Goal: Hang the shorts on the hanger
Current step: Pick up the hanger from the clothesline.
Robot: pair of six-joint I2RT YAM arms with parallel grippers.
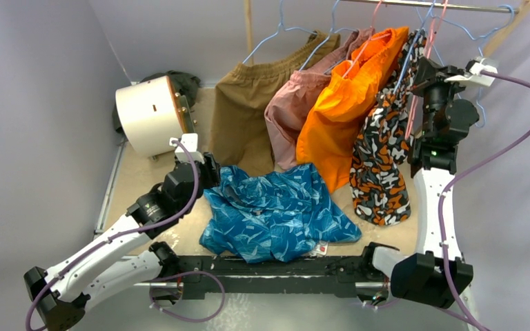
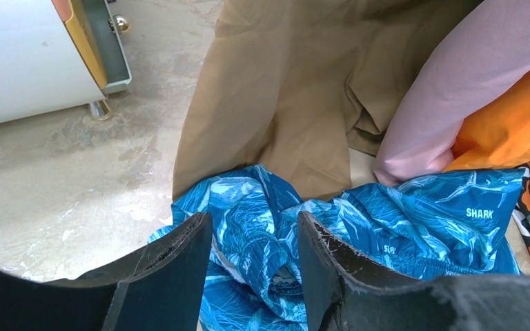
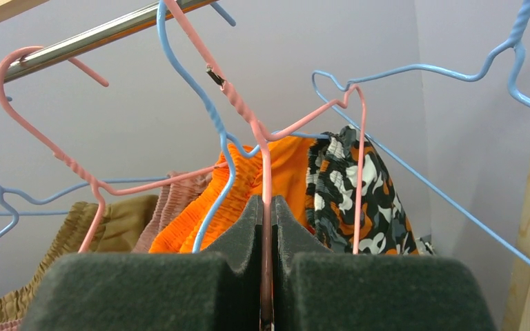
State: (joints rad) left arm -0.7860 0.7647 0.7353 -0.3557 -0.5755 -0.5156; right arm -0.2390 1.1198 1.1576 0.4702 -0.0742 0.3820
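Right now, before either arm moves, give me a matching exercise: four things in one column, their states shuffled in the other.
1 blue shorts
2 pink hanger
3 left pincer
4 white drum

A standing at the table's far-left corner
B open over blue cloth
C crumpled at the table's middle
D clamped in the right pincer

Pairs: 1-C, 2-D, 3-B, 4-A

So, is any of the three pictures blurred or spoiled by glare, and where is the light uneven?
Top external view: soft, even light, only a mild sheen on the shorts. Left wrist view: sharp, the SHARK print is readable; the left claw is dark at the bottom edge. Right wrist view: the hanger is crisp, the right claw on it dim.
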